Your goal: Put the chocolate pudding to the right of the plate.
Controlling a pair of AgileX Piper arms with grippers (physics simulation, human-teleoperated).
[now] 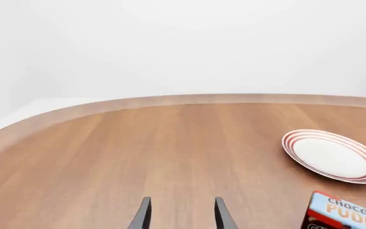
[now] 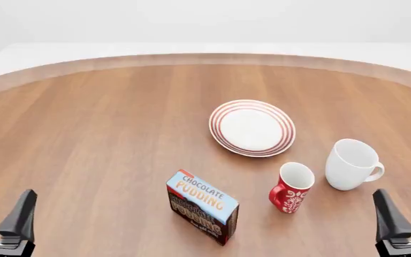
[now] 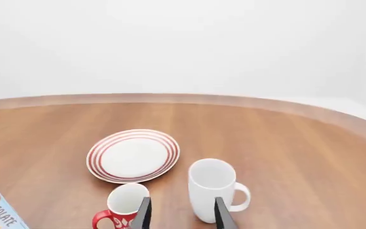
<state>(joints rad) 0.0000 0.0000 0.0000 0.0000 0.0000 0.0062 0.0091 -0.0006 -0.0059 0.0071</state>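
The chocolate pudding [image 2: 202, 206] is a small carton with a light blue top and a dark brown front, standing on the table in front of the plate and slightly to its left. The plate [image 2: 252, 127] is round and white with red rings, and lies empty near the table's middle. My left gripper [image 2: 2, 211] hovers open at the near left, far from the carton. My right gripper [image 2: 408, 211] is open at the near right. The left wrist view shows the left gripper [image 1: 183, 214], the pudding [image 1: 348, 214] and the plate [image 1: 332, 155]. Neither gripper holds anything.
A red patterned mug [image 2: 291, 187] stands just right of the pudding, in front of the plate's right side. A plain white mug [image 2: 352, 164] stands further right. In the right wrist view both mugs [image 3: 124, 205] [image 3: 211, 188] stand just beyond my right gripper [image 3: 183, 214]. The wooden table [image 2: 84, 134] has a curved far edge.
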